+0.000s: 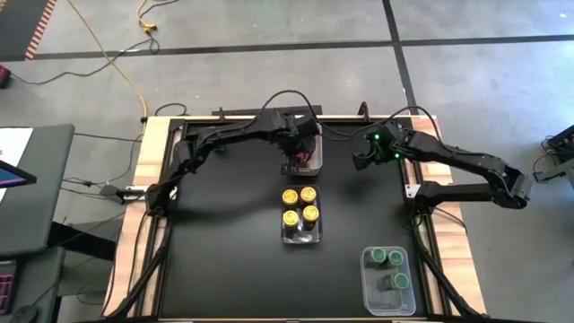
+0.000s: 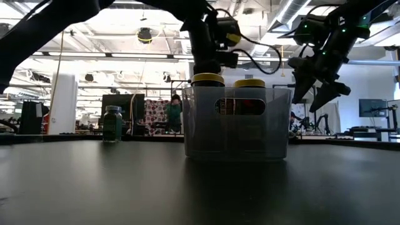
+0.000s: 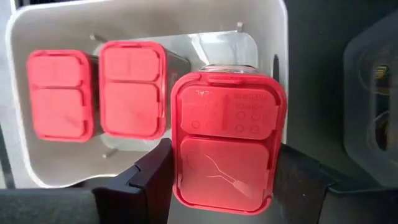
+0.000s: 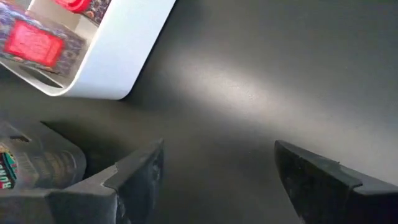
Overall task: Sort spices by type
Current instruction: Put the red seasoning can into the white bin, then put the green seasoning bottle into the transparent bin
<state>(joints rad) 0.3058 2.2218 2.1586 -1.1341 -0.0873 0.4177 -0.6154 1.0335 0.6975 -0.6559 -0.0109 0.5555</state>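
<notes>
My left gripper (image 1: 300, 148) is above a clear bin (image 1: 303, 161) at the table's far middle, shut on a red square-topped spice container (image 3: 225, 140). Two more red containers (image 3: 96, 93) stand in that bin (image 3: 37, 168). Several yellow-lidded jars (image 1: 300, 205) stand in the middle bin (image 2: 237, 122). Green-lidded jars (image 1: 387, 267) are in the near right bin, and one green-lidded jar (image 2: 112, 123) shows standing on the table in the low view. My right gripper (image 1: 366, 160) is open and empty above the far right of the table. My left gripper pinches the red container between its two fingers, one on each long side (image 3: 175, 168) just below the red lid. The fingers come from above, pointing down. The container is upright over the bin's inside; whether its base rests on the bin floor does not show.
The three clear bins stand in a slanted line from the far middle to the near right corner (image 1: 387, 280). The table's black top (image 1: 224, 260) is bare on the left half except for a green-lidded jar. Wooden edges frame the table.
</notes>
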